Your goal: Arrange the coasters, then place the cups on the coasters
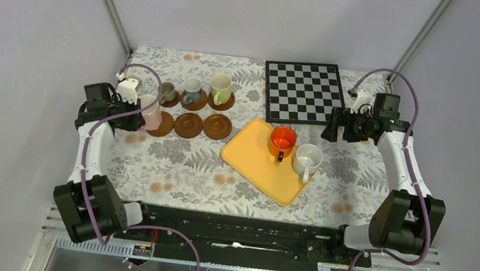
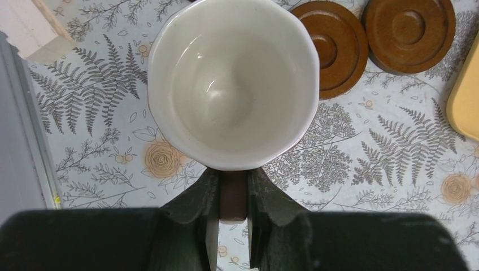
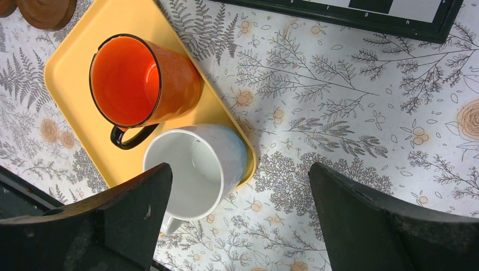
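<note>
- Grey fern-and-flower print covers the counter (image 1: 185, 170), which carries every item below.
- Yellow tray (image 1: 254, 168): lies at an angle, right of centre. It holds two cups side by side and close together.
- White cup (image 1: 307, 159): upright at the tray's near right end, empty inside.
- Orange-red cup (image 1: 283, 140): upright just left of the white one, with a dark handle.
- Right gripper (image 1: 328, 132): jaws spread wide, nothing held. Its wrist view looks down on the white cup and the tray's edge.
- Front row of coasters, left of the tray: middle front coaster (image 1: 189, 124) and right front coaster (image 1: 217, 125) are bare.
- Left front coaster (image 1: 160, 124): partly covered by the pinkish cup (image 2: 233, 79).
- Left gripper (image 2: 232, 186): clamped tight on the pinkish cup's handle, cup upright with its white inside showing. Whether the cup rests on the coaster cannot be told.
- Back row of coasters (image 1: 193, 105): three discs, each bearing a cup. These are the small grey-brown cup (image 1: 168, 91), the small blue-grey cup (image 1: 192, 90) and the pale green cup (image 1: 220, 87), left to right.
- Chessboard (image 1: 303, 91): flat at the far right, beyond the tray.
</note>
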Controlling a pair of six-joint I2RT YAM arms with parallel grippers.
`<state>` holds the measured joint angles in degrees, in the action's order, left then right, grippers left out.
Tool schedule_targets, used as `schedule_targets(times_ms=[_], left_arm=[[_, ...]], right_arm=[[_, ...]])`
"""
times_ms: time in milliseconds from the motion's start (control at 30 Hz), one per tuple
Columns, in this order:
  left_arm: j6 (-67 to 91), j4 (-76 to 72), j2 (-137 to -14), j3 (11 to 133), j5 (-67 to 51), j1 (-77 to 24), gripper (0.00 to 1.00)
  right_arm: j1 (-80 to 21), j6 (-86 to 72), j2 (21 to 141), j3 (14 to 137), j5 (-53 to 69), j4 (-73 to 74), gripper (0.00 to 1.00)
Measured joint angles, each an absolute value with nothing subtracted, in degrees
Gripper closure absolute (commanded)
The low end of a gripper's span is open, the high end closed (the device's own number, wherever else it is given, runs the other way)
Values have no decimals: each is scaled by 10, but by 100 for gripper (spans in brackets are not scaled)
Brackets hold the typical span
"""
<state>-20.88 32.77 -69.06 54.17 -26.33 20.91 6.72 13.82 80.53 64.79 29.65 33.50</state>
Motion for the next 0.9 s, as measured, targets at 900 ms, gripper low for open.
schedule_targets(times_ms=[900], left_arm=[[-303,248,-797,527,-345,244,100]], right_arm=[[67,138,806,646,297,335,2]])
